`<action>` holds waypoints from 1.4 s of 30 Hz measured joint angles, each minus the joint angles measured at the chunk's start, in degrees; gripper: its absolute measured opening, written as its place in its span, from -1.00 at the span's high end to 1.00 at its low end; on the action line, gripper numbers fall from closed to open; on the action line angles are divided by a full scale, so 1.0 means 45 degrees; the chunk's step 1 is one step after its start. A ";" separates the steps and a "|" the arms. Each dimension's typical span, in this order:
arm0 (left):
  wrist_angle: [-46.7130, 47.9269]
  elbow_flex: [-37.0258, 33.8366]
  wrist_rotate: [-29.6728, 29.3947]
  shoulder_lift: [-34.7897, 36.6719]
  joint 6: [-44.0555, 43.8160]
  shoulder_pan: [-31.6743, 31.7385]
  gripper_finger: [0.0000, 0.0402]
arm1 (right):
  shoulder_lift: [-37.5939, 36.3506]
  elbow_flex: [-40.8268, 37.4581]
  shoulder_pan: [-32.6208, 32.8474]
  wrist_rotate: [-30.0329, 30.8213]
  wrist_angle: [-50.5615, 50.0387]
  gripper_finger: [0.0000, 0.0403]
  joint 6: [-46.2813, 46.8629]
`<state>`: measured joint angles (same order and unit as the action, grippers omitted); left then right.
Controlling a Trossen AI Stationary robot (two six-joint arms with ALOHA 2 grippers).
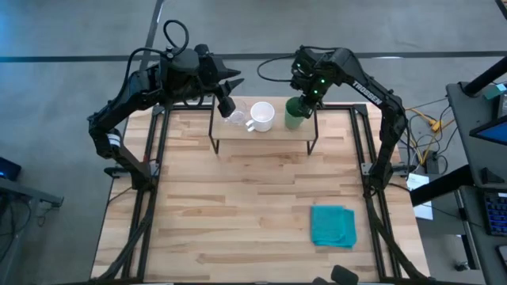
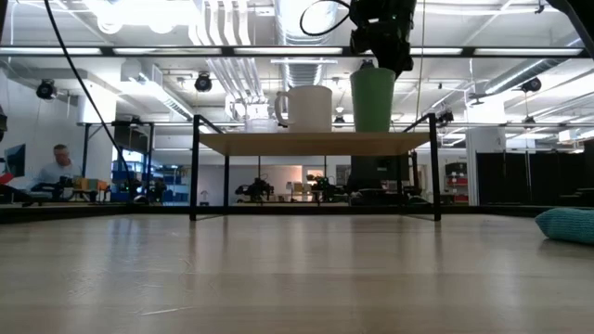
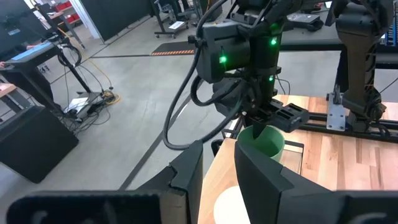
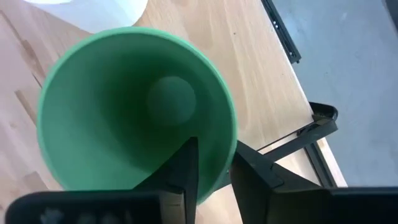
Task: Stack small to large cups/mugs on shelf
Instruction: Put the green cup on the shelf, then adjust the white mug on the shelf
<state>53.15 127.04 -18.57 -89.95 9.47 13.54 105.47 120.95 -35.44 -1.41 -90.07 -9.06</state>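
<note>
Green cup (image 1: 294,113) stands upright on the shelf (image 1: 269,134) at its right end, right gripper (image 1: 306,101) directly over it. Right wrist view: one finger (image 4: 181,174) inside the cup, the other (image 4: 258,174) outside, the rim (image 4: 227,158) between them, so the claw is narrow but not yet closed on the cup wall. Low view: cup base sits on the board. White mug (image 1: 262,116) is just left of the green cup, upright, near but not touching as seen in the low view (image 2: 305,109). Glass cup (image 1: 236,119) is left of the mug, close beside it. Left gripper (image 1: 227,105) hovers above the shelf's left end near the glass; its fingers (image 3: 186,171) stand apart with a clear gap, holding nothing. Teal cloth (image 1: 333,226) lies on the table (image 1: 238,206), front right, well apart from the shelf.
</note>
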 joint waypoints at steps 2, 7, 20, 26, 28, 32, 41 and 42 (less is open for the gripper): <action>0.0000 0.0000 0.0000 0.0000 0.0018 0.0000 0.60 | -0.0010 0.0180 0.0000 0.0005 0.0039 0.63 0.0004; 0.0000 0.0000 0.0000 0.0000 0.0102 0.0000 0.60 | -0.0028 0.1009 0.0000 0.0005 0.0044 0.64 0.0005; 0.0073 -0.0005 -0.1423 0.0097 0.0917 -0.0002 0.60 | -0.0625 0.3022 0.0574 -0.2660 0.0501 0.67 0.1679; 0.1120 -0.0005 -0.2001 0.0385 0.0981 0.0005 0.60 | -0.1014 0.3050 0.2117 -0.3022 0.0506 0.74 0.1675; 0.1560 -0.0005 -0.2001 0.0541 0.0899 -0.0001 0.60 | -0.1070 0.3050 0.2739 -0.3021 0.0524 0.78 0.1679; 0.2194 -0.0005 -0.2021 0.0739 0.0070 0.0000 0.60 | -0.1015 0.3050 0.3909 -0.3016 0.0826 0.84 0.1676; 0.2362 -0.0019 -0.2025 0.0867 -0.0029 0.0000 0.60 | -0.0145 0.3045 0.5547 -0.1634 0.2650 0.96 0.2038; 0.2437 -0.0027 -0.2025 0.0850 -0.0029 0.0000 0.60 | -0.0011 0.3045 0.5668 -0.1632 0.2765 0.96 0.2197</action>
<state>64.11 126.92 -27.68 -86.13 9.34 13.54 105.42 134.65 -9.94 -8.75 -77.62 0.82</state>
